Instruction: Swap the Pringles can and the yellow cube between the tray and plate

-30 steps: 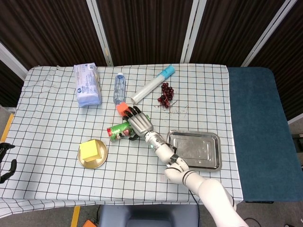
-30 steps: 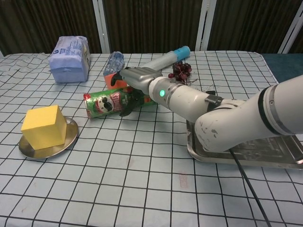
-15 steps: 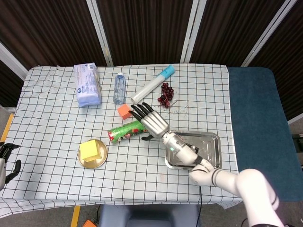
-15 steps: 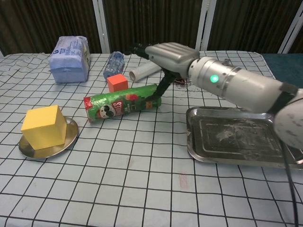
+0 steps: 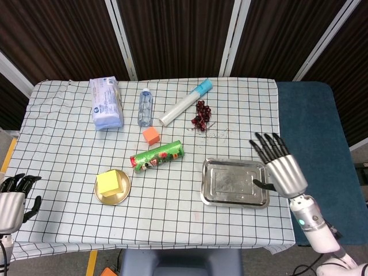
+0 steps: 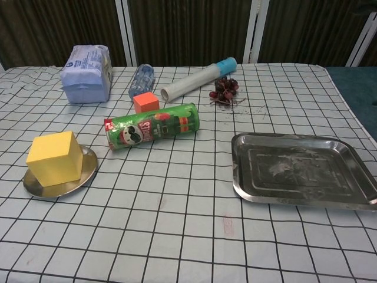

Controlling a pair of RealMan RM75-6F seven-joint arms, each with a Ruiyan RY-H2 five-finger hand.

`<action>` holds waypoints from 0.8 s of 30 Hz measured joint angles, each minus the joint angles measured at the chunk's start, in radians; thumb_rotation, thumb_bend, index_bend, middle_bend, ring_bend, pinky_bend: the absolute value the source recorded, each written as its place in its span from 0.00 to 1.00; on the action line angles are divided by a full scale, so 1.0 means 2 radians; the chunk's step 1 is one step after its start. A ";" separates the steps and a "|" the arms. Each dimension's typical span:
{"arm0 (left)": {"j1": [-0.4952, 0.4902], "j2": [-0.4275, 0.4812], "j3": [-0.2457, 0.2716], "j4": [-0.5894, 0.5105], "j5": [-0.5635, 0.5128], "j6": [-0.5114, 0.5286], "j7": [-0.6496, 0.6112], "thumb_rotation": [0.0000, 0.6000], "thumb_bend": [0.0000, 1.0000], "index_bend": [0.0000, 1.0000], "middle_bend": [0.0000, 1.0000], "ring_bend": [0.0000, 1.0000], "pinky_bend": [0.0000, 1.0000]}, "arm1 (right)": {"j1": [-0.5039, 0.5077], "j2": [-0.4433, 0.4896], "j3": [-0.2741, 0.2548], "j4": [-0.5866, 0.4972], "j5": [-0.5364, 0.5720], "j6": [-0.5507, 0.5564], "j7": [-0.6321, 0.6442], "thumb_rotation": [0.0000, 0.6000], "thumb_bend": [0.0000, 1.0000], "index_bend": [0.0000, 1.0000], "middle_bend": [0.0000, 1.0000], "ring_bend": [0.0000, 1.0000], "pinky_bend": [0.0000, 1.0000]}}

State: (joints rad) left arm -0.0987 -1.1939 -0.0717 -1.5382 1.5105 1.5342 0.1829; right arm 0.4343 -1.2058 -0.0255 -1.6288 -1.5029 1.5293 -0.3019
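The green Pringles can (image 5: 157, 156) (image 6: 152, 127) lies on its side on the checked tablecloth, between plate and tray. The yellow cube (image 5: 109, 183) (image 6: 54, 157) sits on the round metal plate (image 5: 119, 198) (image 6: 87, 168). The steel tray (image 5: 235, 182) (image 6: 297, 170) holds nothing. In the head view my right hand (image 5: 280, 169) hovers open at the tray's right edge, fingers spread, holding nothing. My left hand (image 5: 11, 202) shows at the far left beside the table, fingers apart and holding nothing. Neither hand shows in the chest view.
An orange cube (image 5: 150, 135) (image 6: 145, 102) lies just behind the can. Farther back are a water bottle (image 5: 145, 107), a white tube with a blue cap (image 5: 185, 102), a tissue pack (image 5: 106, 102) and dark grapes (image 5: 201, 115).
My right hand let go of the Pringles can and drew back to the right, past the tray. The can stays lying on the cloth. My left hand moved slightly at the left edge.
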 measured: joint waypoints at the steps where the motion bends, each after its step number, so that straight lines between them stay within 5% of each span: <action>1: -0.003 -0.001 0.000 -0.002 0.000 -0.005 0.001 1.00 0.45 0.23 0.25 0.18 0.24 | -0.032 -0.002 -0.005 0.025 0.002 0.025 0.003 1.00 0.06 0.00 0.00 0.00 0.00; 7: -0.016 0.003 0.001 -0.028 -0.011 -0.040 0.004 1.00 0.39 0.00 0.00 0.00 0.14 | -0.111 -0.006 -0.006 0.061 0.021 0.081 0.044 1.00 0.05 0.00 0.00 0.00 0.00; 24: -0.092 -0.007 -0.010 -0.113 -0.068 -0.162 0.078 1.00 0.32 0.00 0.00 0.00 0.10 | -0.140 0.009 0.001 0.077 -0.031 0.070 0.154 1.00 0.05 0.00 0.00 0.00 0.00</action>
State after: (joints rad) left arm -0.2834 -1.2082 -0.0909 -1.7642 1.3742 1.2112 0.3386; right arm 0.1552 -1.1869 -0.0242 -1.4747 -1.5646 1.6700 0.0053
